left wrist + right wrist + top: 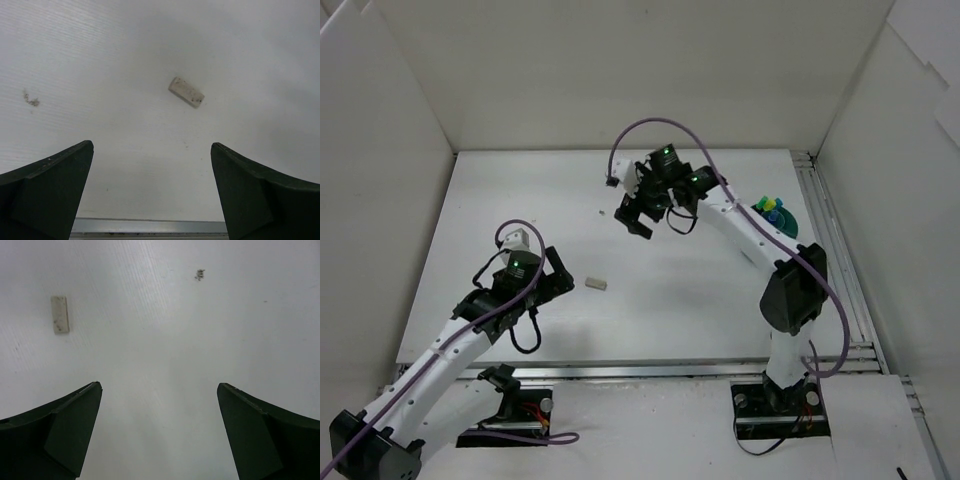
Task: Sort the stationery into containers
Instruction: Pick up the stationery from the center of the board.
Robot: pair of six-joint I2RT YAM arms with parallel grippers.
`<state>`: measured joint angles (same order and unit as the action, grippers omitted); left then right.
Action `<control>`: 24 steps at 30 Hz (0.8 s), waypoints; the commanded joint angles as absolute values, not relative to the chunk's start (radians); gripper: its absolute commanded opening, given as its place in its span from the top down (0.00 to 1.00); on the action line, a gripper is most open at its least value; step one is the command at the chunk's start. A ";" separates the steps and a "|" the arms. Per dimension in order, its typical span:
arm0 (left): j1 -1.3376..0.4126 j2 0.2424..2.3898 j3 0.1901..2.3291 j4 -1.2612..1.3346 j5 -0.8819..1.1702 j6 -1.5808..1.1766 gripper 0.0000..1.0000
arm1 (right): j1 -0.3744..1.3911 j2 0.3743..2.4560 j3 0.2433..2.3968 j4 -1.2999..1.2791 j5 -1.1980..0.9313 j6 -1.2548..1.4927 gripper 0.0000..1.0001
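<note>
The left gripper (563,278), lower left in the top view, is open and empty. A beige stick (597,284) lies just right of it. The right gripper (632,222), upper centre, is open too. The teal tub (795,228) with stationery (772,208) sits at right.

Overall light: bright, even and diffuse over the white table (670,320).
Shadows: soft and faint in the top view; a grey falloff lay toward 1 o'clock in the left wrist view.
Focus: the beige stick (186,92) was sharp.
</note>
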<state>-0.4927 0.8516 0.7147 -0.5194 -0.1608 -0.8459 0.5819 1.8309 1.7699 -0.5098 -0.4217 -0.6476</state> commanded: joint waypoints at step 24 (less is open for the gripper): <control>-0.370 0.741 0.742 -0.676 -0.221 -0.831 0.01 | 0.899 2.189 1.646 -0.126 -0.216 -0.176 0.34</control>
